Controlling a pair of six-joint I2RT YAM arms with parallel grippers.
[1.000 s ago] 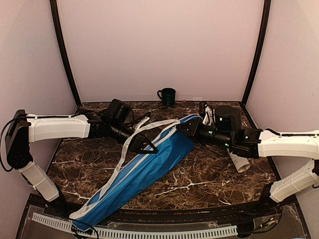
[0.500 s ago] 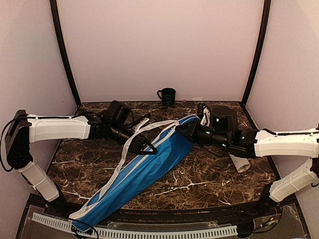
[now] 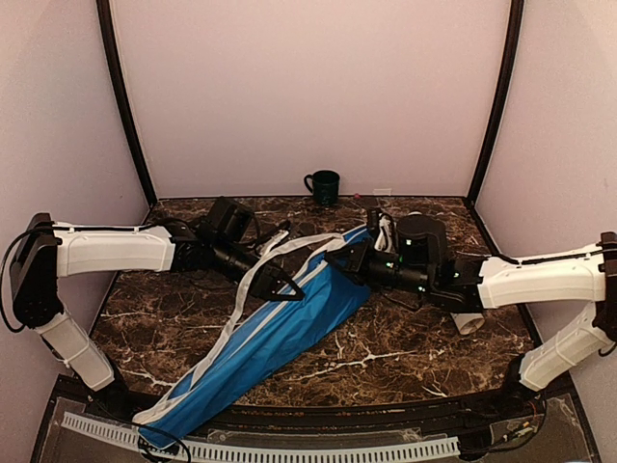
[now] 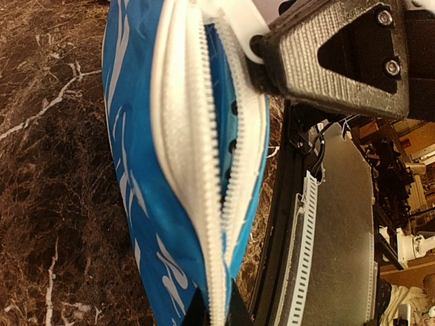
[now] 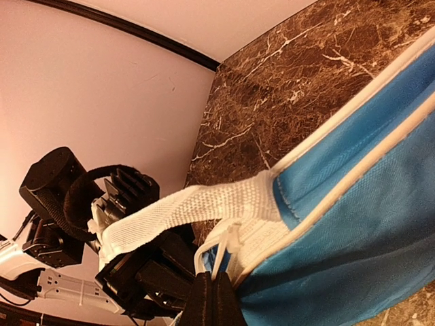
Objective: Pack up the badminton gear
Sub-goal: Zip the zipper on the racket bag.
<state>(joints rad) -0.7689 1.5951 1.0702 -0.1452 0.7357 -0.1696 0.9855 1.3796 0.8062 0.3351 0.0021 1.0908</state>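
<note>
The blue racket cover (image 3: 280, 333) is laid slantwise across the marble table (image 3: 405, 357), its narrow end hanging over the near left edge and its wide end raised near the middle. The step in hand is judged to be the opening or zipping of the cover's mouth. The white zip (image 4: 204, 170) is seen parted in the left wrist view, and nothing can be made out inside. The left gripper (image 3: 287, 286) is closed tight on the white-trimmed zip edge. The right gripper (image 5: 214, 302) is pinched fully together on the zip's white pull tab, near where the white webbing strap (image 5: 183, 210) is sewn on. The white tube (image 3: 469, 323) is mostly hidden beneath the right arm, and no rackets or shuttlecocks are to be seen. The dark green mug (image 3: 322, 185) is left at the back wall. Next, the held edge and the pull tab would need to be drawn apart or held taut without the fabric being let slip. Against the earlier frame, the right arm has been advanced leftward to the cover and its jaws have been shut; the left arm is scarcely changed.
</note>
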